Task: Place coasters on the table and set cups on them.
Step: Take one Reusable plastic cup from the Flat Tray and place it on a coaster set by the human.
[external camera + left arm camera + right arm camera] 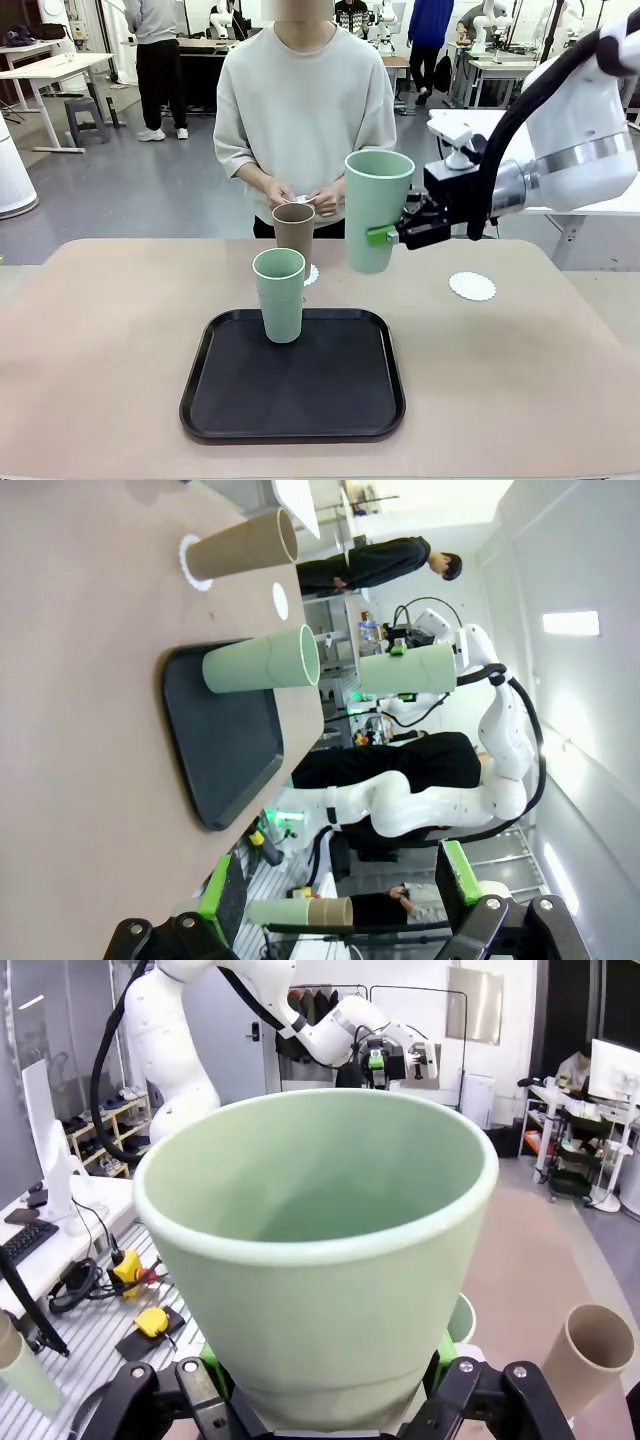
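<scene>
My right gripper point(388, 237) is shut on a mint green cup point(377, 208), holding it upright in the air above the table point(100, 330), right of the brown cup. In the right wrist view this cup point(320, 1260) sits between the green pads. A second mint cup point(279, 294) stands on the black tray point(293, 400). The brown cup point(294, 228) stands on a coaster point(312, 274) behind the tray. Another coaster point(472, 286) lies bare at the right. My left gripper point(337, 900) is open and holds nothing, looking sideways across the table at the cups point(262, 662).
The person stands at the far edge with both hands point(300, 195) together on a small white piece. The tray fills the middle front of the table. Bare tabletop lies to the left and right of it.
</scene>
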